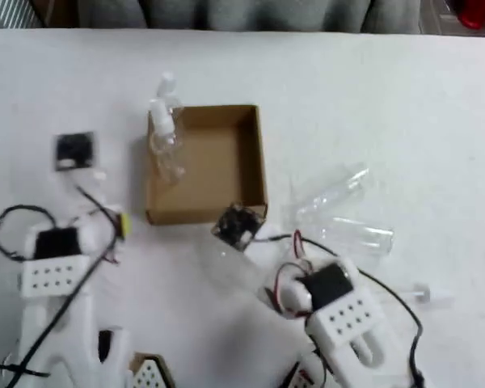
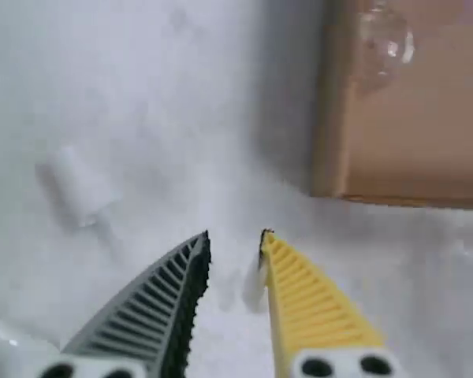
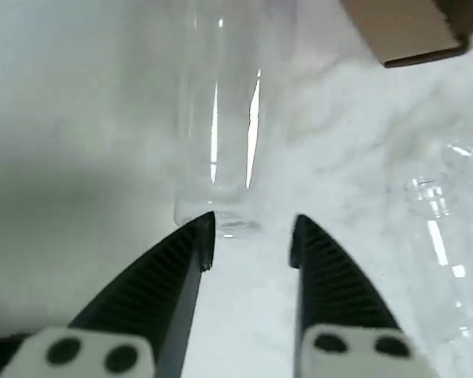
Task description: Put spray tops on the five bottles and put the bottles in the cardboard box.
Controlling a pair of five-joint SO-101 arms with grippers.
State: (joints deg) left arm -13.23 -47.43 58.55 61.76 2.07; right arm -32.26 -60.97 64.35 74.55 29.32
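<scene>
We saw two capped bottles in the cardboard box, at its left wall. Just off the box's near corner a bare bottle lay on the table, its base right ahead of the right gripper, which was moderately parted and empty. Other clear bottles lay right of the box. The left gripper, narrowly parted and empty, hung near the box's left side, by a loose spray top.

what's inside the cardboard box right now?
Two clear plastic bottles with white spray tops, lying along one wall of the brown cardboard box. Floor under them is covered; the rest looks bare.
</scene>
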